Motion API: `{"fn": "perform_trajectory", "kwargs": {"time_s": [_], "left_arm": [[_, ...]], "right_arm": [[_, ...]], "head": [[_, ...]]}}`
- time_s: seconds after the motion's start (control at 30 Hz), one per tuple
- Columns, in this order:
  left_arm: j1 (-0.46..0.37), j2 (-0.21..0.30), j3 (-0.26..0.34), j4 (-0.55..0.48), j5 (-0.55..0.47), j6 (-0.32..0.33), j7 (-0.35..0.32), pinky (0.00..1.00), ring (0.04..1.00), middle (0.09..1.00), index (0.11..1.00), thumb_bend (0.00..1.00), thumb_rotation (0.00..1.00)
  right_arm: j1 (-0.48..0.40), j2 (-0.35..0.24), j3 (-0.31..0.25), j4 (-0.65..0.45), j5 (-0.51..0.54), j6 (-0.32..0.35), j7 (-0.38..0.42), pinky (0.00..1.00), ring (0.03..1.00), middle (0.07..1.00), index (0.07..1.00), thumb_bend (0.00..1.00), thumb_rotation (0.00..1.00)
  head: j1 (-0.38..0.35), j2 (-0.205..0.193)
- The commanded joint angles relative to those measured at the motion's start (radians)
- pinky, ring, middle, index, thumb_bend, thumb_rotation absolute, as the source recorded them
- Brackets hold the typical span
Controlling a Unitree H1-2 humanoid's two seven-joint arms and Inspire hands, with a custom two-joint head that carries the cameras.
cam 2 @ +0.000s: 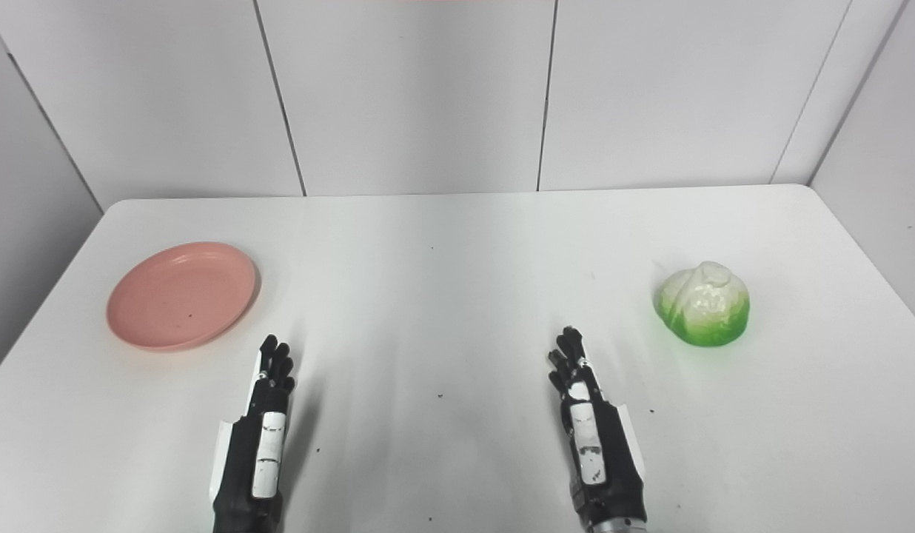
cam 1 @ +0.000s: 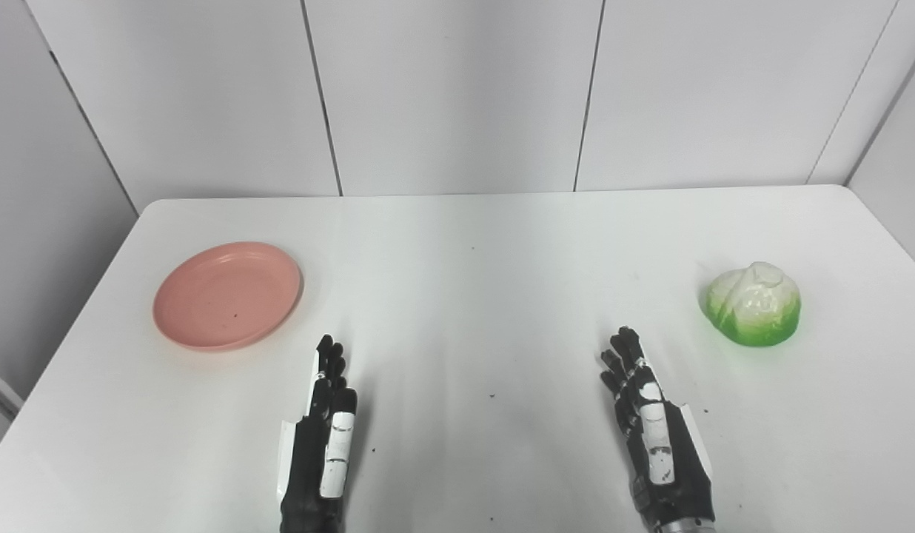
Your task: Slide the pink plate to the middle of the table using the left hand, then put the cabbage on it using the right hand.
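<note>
Pink plate (cam 1: 228, 295) sits far left on the white bench (cam 1: 472, 296), empty, nowhere near the middle. Cabbage (cam 1: 753, 303) is far right, upright on its flat side, well apart from the plate. Left hand (cam 1: 326, 429) is low near the front edge, just right of the plate's near rim, not touching it; fingers straight, holding nothing. Right hand (cam 1: 650, 429) mirrors it, left of and nearer than the cabbage, fingers extended, empty. Progress: zero imo, both steps left, slide first then the placing. Both forearms are cut off at the frame bottom; thumbs hard to make out.
</note>
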Motion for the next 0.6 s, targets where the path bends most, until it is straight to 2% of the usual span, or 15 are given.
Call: {"fn": "perform_trajectory", "kwargs": {"time_s": [0.0, 0.17, 0.27, 0.3, 0.33, 0.47, 0.57], "left_arm": [[0.022, 0.046, 0.001, 0.024, -0.011, -0.024, -0.001, 1.00, 0.991, 1.000, 1.000, 0.74, 1.00], [0.045, 0.040, -0.004, 0.026, -0.003, -0.025, -0.006, 1.00, 1.000, 1.000, 1.000, 0.78, 0.99], [0.070, 0.037, -0.010, -0.023, -0.025, 0.008, -0.022, 1.00, 1.000, 1.000, 1.000, 0.78, 0.98], [0.076, 0.037, -0.011, -0.039, -0.032, 0.020, -0.027, 1.00, 1.000, 1.000, 1.000, 0.79, 0.98], [0.083, 0.038, -0.015, -0.066, -0.041, 0.040, -0.035, 1.00, 1.000, 1.000, 1.000, 0.79, 0.98], [0.094, 0.055, -0.019, -0.122, -0.061, 0.083, -0.056, 1.00, 1.000, 1.000, 1.000, 0.76, 0.99], [0.091, 0.057, -0.012, -0.143, -0.073, 0.111, -0.065, 1.00, 1.000, 1.000, 1.000, 0.76, 0.99]], "right_arm": [[0.054, -0.040, -0.003, 0.039, 0.000, -0.016, 0.005, 0.99, 0.967, 0.974, 0.969, 0.85, 0.98], [0.076, -0.047, -0.005, 0.038, -0.005, -0.019, 0.011, 1.00, 0.984, 0.991, 0.984, 0.86, 1.00], [0.102, -0.044, 0.002, -0.009, -0.002, 0.009, 0.013, 1.00, 0.974, 0.983, 0.967, 0.87, 0.99], [0.107, -0.043, 0.004, -0.023, -0.002, 0.017, 0.013, 1.00, 0.970, 0.980, 0.962, 0.87, 0.99], [0.111, -0.043, 0.011, -0.041, -0.010, 0.014, 0.014, 1.00, 0.969, 0.979, 0.960, 0.87, 0.99], [0.115, -0.047, 0.034, -0.075, -0.055, -0.025, 0.016, 0.99, 0.976, 0.988, 0.981, 0.84, 1.00], [0.118, -0.041, 0.036, -0.100, -0.067, -0.013, 0.007, 0.99, 0.976, 0.989, 0.982, 0.83, 1.00]], "head": [[0.027, -0.047], [0.042, -0.047], [0.043, -0.009], [0.043, -0.009], [0.043, 0.013], [0.029, 0.025], [0.017, 0.042]]}}
